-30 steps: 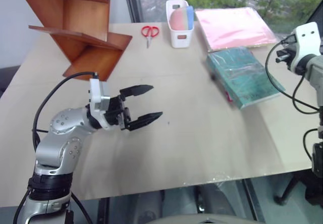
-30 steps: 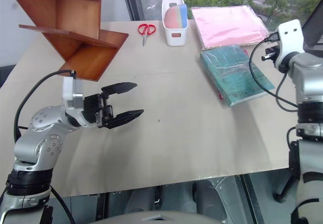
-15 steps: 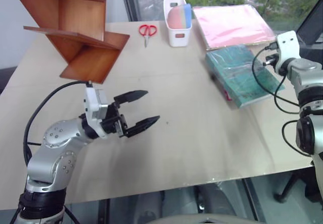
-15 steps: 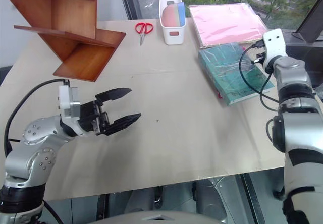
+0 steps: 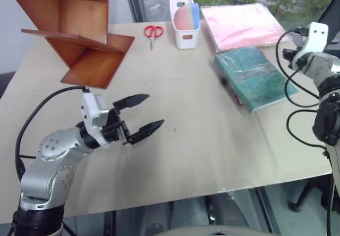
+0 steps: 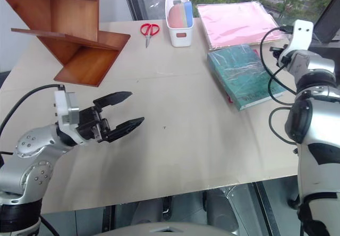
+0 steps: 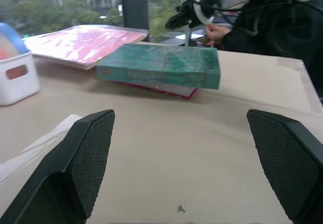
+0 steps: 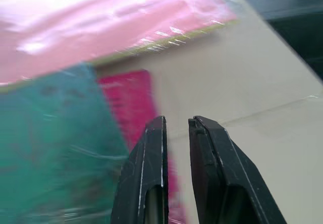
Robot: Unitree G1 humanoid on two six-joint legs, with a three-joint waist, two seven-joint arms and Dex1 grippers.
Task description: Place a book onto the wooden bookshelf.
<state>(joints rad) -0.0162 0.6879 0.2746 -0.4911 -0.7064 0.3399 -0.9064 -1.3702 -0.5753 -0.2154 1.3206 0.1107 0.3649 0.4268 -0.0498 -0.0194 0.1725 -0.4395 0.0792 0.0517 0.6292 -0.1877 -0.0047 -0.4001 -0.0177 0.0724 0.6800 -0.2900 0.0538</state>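
The teal-green book (image 5: 254,76) lies flat at the table's right, on top of a thinner magenta book (image 8: 126,103). My right gripper (image 8: 177,120) is shut on nothing and hovers a hand's width above the table beside the book's far right corner. It also appears as the right gripper (image 7: 177,20) beyond the book in the left wrist view. My left gripper (image 5: 151,110) is open and empty, held low over the table's left middle and pointing toward the book. The wooden bookshelf (image 5: 79,28) stands at the far left corner.
A large pale pink folder (image 5: 244,26) lies behind the book. A white bin (image 5: 184,26) and red scissors (image 5: 154,32) sit at the back middle. A person in dark clothing (image 7: 262,32) is past the table's right edge.
My right hand has rolled and shifted a little farther along the book's right side, still shut. My left gripper stays open, drawn back slightly toward me.
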